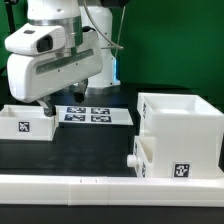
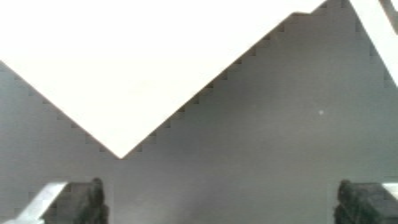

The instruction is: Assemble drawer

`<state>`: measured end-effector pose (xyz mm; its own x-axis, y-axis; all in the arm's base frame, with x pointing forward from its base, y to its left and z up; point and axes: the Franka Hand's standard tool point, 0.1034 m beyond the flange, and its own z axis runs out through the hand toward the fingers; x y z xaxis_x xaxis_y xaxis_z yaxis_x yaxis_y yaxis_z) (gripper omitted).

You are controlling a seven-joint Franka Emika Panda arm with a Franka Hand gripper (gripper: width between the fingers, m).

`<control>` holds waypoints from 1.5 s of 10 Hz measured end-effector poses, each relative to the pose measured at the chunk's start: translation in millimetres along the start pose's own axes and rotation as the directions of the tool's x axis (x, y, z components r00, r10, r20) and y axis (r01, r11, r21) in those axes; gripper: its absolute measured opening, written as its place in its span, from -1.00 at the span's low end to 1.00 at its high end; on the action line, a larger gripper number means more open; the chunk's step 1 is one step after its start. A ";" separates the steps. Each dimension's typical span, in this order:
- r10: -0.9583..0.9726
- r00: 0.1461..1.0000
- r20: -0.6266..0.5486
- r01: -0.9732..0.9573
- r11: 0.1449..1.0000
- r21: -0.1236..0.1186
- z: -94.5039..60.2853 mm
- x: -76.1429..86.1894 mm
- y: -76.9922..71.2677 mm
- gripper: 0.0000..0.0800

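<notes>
- Step in hand, I reckon: picking up the loose tray [image 1: 22, 124] at the exterior view's left, so it can go into the casing [image 1: 185, 125] at the right.
- Claw [image 1: 45, 103] hangs low at that tray's end nearest the marker board [image 1: 92, 116]. It's spread wide, w/ nothing betw. the fingertips [image 2: 71, 200].
- To do it well: centre over one tray wall, a finger each side, drop straight down, close gently. Thin plastic prob. twists if pinched at a corner.
- Keep off the marker board, which is just beside the tray.
- Other tray [image 1: 150, 152] looks partly pushed into the casing, low down, w/ its knob [image 1: 133, 159] sticking out.
- Exterior view only: whole layout, i.e. arm, casing, both trays, and the rail [image 1: 100, 188] along the front of the table [image 1: 100, 145].
- Wrist view only: the clear gap betw. the fingers, plus a white corner [image 2: 125, 70] below the claw. Can't tell which part that corner is.
</notes>
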<state>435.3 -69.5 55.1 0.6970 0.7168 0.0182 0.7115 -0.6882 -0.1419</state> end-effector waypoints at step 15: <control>0.709 0.700 -0.079 -0.714 0.697 -0.065 11.5 -22.1 -6.6 0.62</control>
<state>414.1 -79.5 44.2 0.9999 0.0051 -0.0098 0.0046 -0.9989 -0.0476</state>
